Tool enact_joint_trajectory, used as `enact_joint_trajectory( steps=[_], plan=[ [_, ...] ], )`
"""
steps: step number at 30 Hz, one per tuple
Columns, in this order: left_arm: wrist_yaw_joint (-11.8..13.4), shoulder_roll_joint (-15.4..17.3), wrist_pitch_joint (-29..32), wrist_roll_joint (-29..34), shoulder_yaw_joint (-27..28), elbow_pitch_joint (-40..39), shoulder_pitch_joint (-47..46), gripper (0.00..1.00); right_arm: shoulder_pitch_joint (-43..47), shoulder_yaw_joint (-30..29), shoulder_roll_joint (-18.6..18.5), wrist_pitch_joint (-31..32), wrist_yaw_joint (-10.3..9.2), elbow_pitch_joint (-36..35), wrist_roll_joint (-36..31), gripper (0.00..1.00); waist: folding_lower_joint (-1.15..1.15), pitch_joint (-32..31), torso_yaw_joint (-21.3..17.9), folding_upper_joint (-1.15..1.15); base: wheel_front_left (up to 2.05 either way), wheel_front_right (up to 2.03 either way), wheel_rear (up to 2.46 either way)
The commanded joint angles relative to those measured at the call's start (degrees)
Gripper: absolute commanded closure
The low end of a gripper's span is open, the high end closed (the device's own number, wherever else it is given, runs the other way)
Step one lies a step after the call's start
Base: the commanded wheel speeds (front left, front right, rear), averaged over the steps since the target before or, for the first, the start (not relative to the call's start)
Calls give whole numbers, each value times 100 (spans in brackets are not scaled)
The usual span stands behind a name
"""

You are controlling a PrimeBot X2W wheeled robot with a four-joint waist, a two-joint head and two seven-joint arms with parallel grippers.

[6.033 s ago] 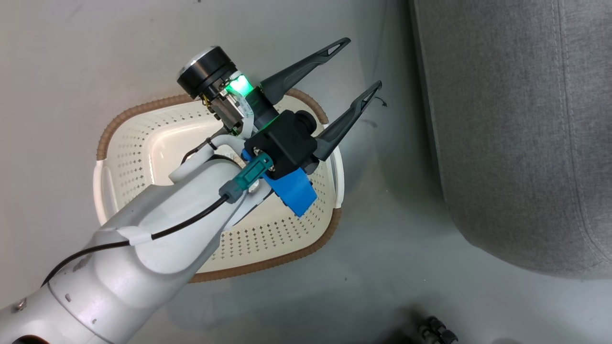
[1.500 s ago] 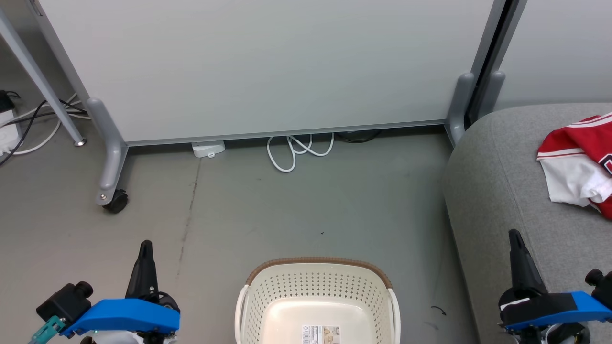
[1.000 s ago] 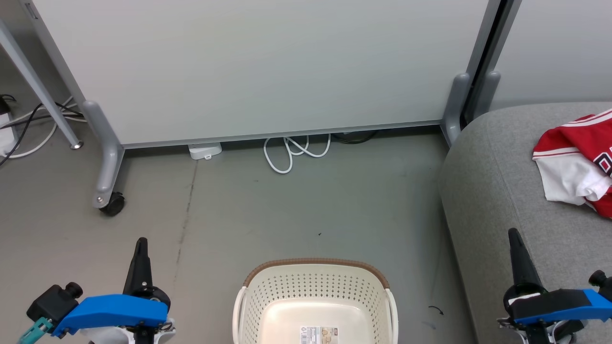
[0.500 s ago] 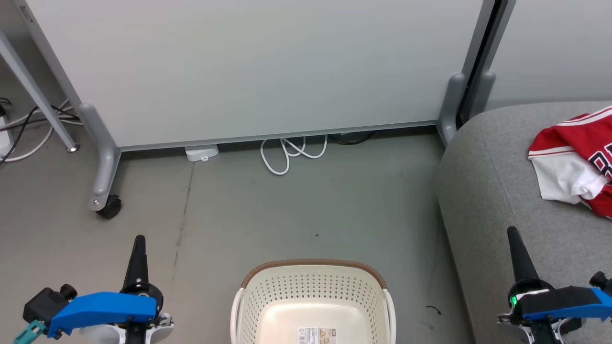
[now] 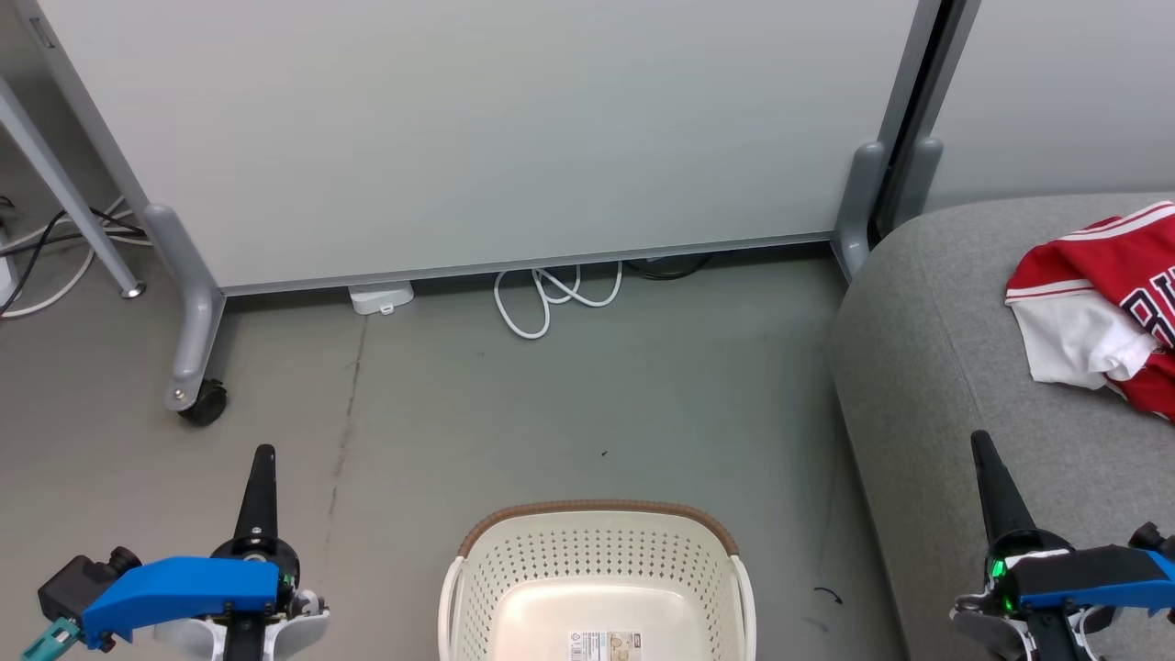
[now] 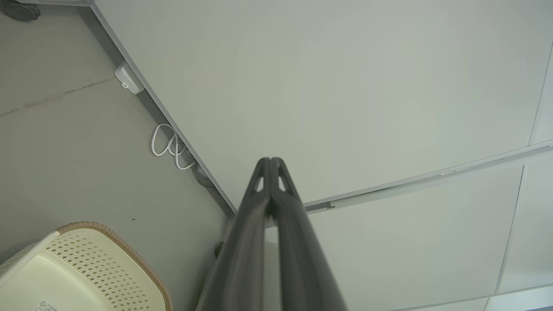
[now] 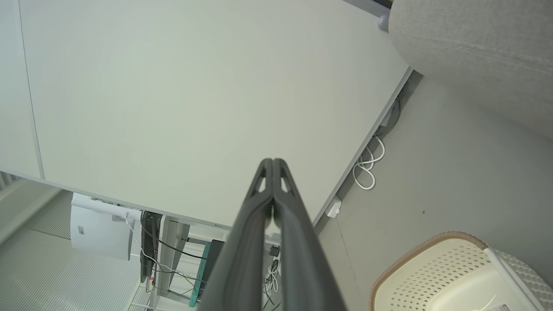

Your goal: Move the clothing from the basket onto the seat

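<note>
Fingers come first: our left fingers (image 5: 260, 496) are pressed together at their tips with nothing between them. Our right fingers (image 5: 996, 496) are shut the same way and also hold nothing. Both pairs point up the head view, the left pair over the floor (image 5: 551, 404) and the right pair over the seat (image 5: 927, 367).

Between the two pairs, at the bottom of the head view, we see the basket (image 5: 551, 560) standing on the floor, well apart from either pair. Its pale bottom shows, with a printed label (image 5: 601, 643) on it. The clothing (image 5: 1092, 266) lies crumpled on the seat at the far right, red with a white panel and striped trim, beyond our right fingers.

A strip of grey floor separates the basket from the seat, with a small dark scrap (image 5: 829, 595) lying on it. Farther out we see a pale partition panel (image 5: 505, 128) on grey legs, one of them ending in a black caster (image 5: 202, 404). A looped white cable (image 5: 551, 298) and a small white box (image 5: 379, 297) lie at its foot.
</note>
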Motion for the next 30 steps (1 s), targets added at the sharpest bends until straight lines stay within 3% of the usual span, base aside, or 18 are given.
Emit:
enact_joint_trajectory(
  steps=[1, 30],
  plan=[
    [-42, 2, 43, -157, 56, -59, -117, 100, -130, -18, -37, 49, 3, -21, 177, 100, 0, -3, -7, 0, 0, 0, 0],
    [-107, -62, 378, -1417, 257, -83, -175, 100, -179, -35, -43, 387, 4, 24, 1521, 100, 0, -39, -113, 0, 0, 0, 0]
  ],
)
